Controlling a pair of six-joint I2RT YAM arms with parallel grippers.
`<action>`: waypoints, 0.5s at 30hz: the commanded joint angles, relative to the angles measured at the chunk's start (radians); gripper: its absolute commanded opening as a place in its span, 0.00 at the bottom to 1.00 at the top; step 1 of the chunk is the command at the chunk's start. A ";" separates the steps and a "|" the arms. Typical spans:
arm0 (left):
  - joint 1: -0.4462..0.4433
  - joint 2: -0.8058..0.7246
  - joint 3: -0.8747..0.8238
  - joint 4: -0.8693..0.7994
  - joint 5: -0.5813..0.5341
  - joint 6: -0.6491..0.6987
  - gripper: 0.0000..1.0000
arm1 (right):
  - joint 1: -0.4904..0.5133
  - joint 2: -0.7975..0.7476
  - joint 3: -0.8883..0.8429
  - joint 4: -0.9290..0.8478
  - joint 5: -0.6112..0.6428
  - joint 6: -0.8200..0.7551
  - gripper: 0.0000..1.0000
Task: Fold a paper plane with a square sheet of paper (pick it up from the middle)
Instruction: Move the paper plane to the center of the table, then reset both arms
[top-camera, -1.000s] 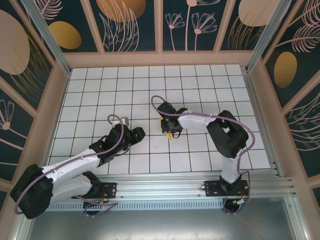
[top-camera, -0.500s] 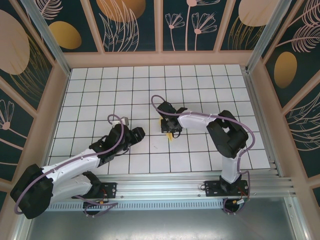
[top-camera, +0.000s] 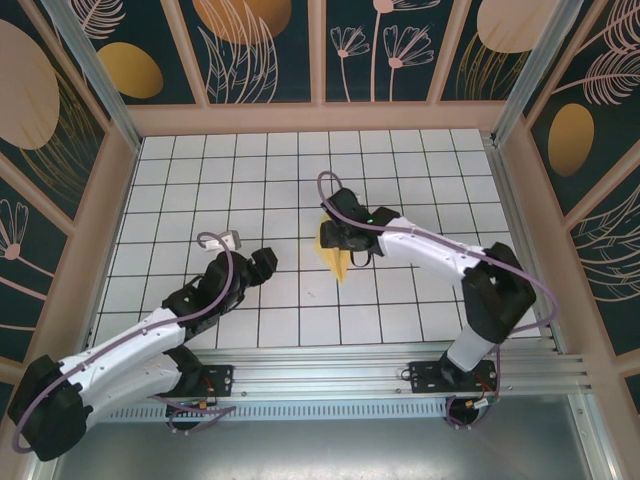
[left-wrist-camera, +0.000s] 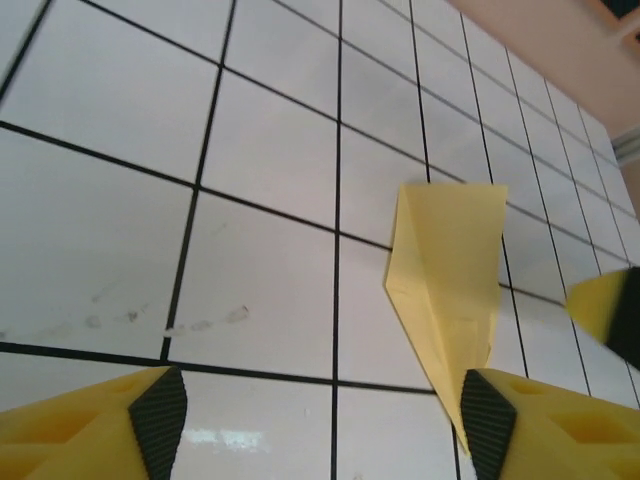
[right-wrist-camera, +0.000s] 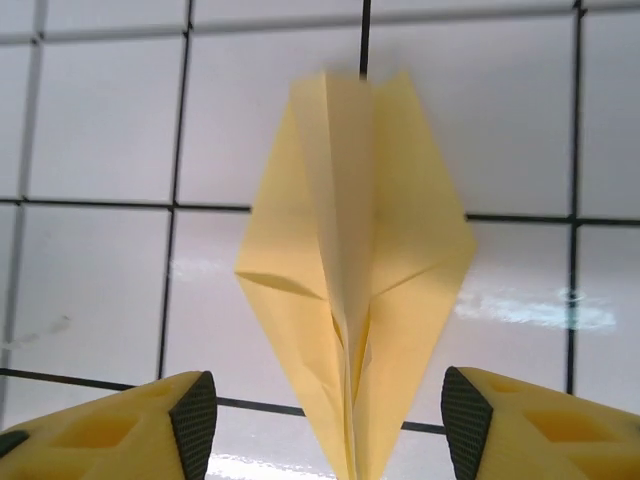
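On the tiled table (top-camera: 200, 170), from above, the paper plane (top-camera: 337, 262) lies folded near the middle, the right gripper (top-camera: 340, 238) at its wide end and the left gripper (top-camera: 262, 262) apart to its left; from the left wrist, the fingers (left-wrist-camera: 160, 420) stand wide and empty, the plane (left-wrist-camera: 445, 280) flat ahead; from the right wrist, the jaws gape either side of its pointed end, gripping nothing; the folding looks finished, with little left but withdrawing.

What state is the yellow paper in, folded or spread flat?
Folded. The paper plane is a pointed dart with a centre crease, lying on the tiles.
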 joint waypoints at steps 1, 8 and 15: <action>-0.003 -0.054 0.022 -0.061 -0.208 0.094 0.87 | -0.003 -0.156 -0.013 -0.032 0.240 -0.034 0.66; 0.154 -0.082 0.011 0.070 -0.463 0.402 0.99 | -0.330 -0.439 -0.386 0.309 0.457 -0.158 0.90; 0.399 0.056 -0.072 0.403 -0.441 0.638 0.99 | -0.645 -0.412 -0.705 0.835 0.153 -0.369 0.90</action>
